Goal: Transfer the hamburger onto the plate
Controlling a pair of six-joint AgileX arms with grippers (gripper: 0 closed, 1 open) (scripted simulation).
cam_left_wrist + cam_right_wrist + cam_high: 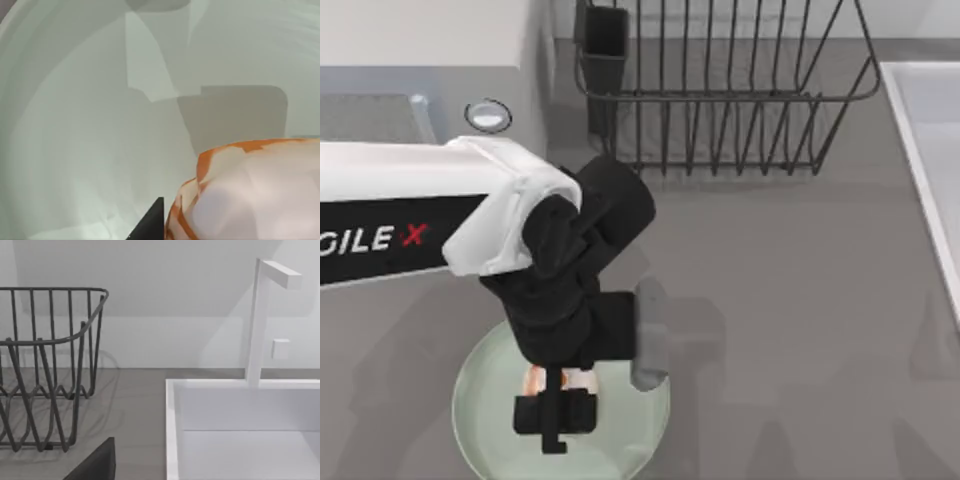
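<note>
My left arm reaches in from the left side of the surface and bends down over the plate point(480, 400), a pale mint-green glossy dish with a low rim lying near the front edge of the gray surface point(800, 300). The left jaws point(556, 410) hang straight above the dish's middle, and the hamburger point(535, 380) sits directly beneath them, a sliver of its cream and orange top peeking out on either side of the black wrist body. From the left wrist view the hamburger point(250, 195) lies right under the camera, pale cream with orange streaks along its edge, with the plate's smooth floor point(75, 150) spreading away beyond it and the rim curving round the far side; a dark tip of one finger point(152, 222) stands just beside the hamburger's flank. Whether the jaws are spread or pinching the hamburger cannot be told, since the wrist hides them from above and just one finger edge shows from the wrist camera; nor can I tell whether the hamburger rests on the dish or is held just above it. Well behind the jaws stands a dark wire rack point(720, 90), which also appears in the right wrist view point(45, 365) beside a white sink point(240, 430) with a white faucet point(260, 315). A dark finger tip of the right jaws point(97, 465) shows near that rack.
</note>
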